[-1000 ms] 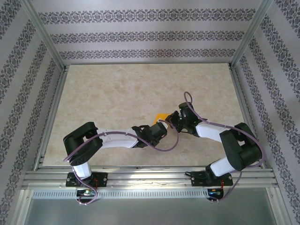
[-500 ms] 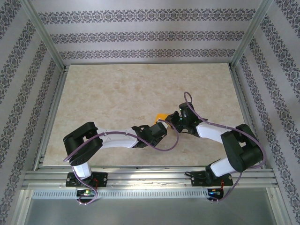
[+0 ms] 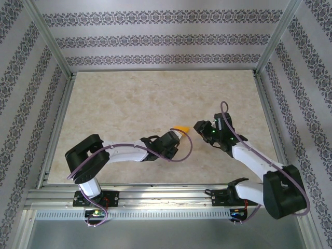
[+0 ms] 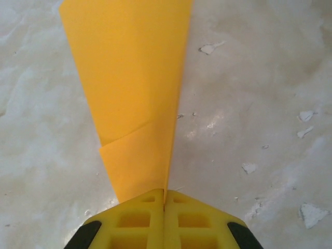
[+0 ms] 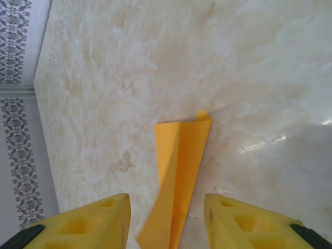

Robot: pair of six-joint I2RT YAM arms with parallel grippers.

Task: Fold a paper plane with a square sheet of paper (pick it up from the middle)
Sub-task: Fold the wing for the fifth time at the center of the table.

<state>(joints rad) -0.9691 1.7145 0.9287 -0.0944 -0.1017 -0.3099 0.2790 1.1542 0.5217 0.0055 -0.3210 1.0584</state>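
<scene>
We see left gripper (image 4: pixel 164 198) clamped on paper plane (image 4: pixel 137 93) narrow end; long axis diagonal, wide end far, somewhat rightward. Right gripper (image 5: pixel 165 205) fingers apart, near wide end.

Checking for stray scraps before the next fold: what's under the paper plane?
Pale marbled tabletop shows around the paper plane, whose near end is pinched in the shut left gripper. The patch directly beneath is covered by the paper.
</scene>
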